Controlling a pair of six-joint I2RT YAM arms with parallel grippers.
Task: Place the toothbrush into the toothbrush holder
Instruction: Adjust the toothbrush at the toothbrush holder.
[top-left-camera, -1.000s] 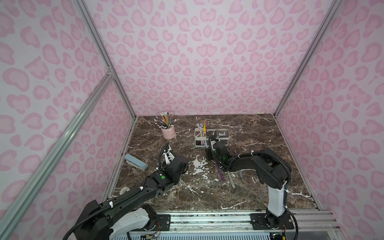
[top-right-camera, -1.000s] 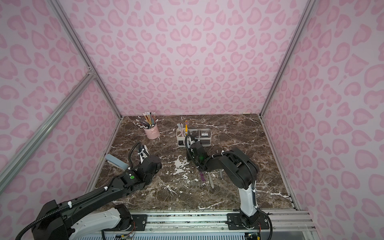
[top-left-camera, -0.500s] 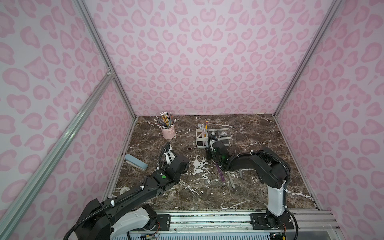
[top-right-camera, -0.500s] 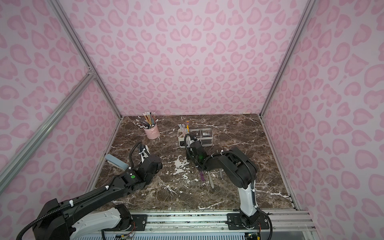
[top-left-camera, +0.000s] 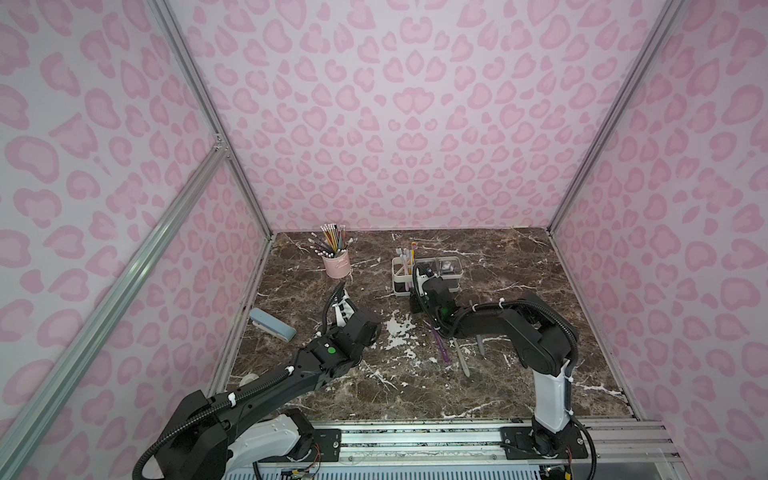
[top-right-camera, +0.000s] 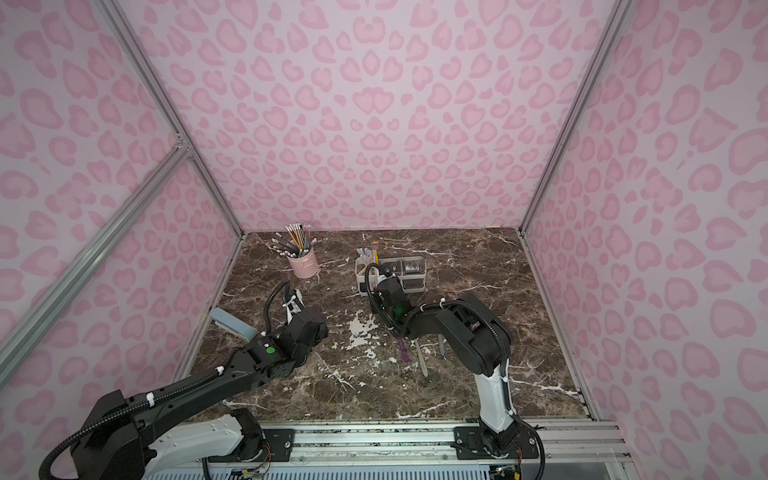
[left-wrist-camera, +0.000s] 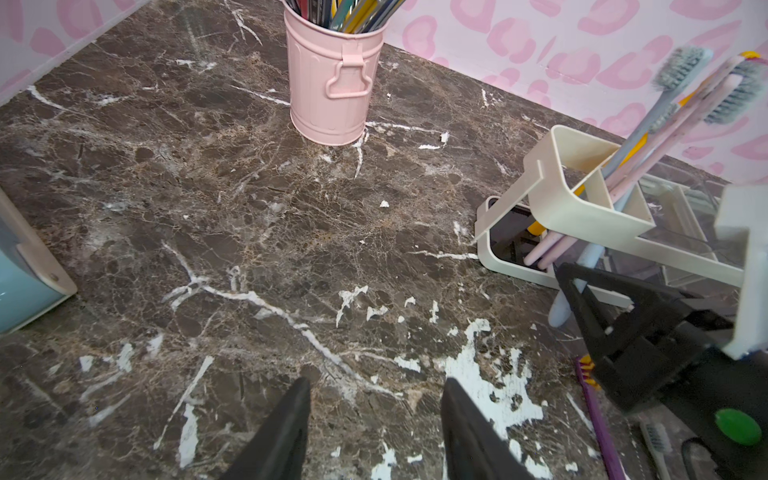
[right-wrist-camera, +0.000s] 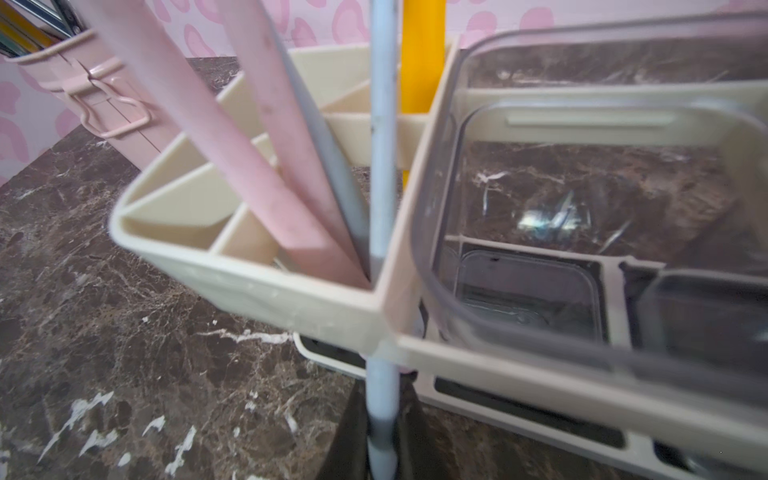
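Both jaws of the right gripper (right-wrist-camera: 380, 444) clench the toothbrush (right-wrist-camera: 382, 166) tail, with its shaft threaded through the holder (right-wrist-camera: 249, 286) slot at 12 o'clock. Swing the tail inside the base rim before releasing. Left gripper (left-wrist-camera: 374, 415) hangs empty, jaws apart.

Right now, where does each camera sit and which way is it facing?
Top views: high above the front rail, looking down on the marble table; both arms show.
Left wrist: on the left arm, facing the pink pencil cup; open left gripper shows.
Right wrist: close against the toothbrush holder; right gripper, shut on a blue toothbrush, shows.
Shared: all show holder and cup.
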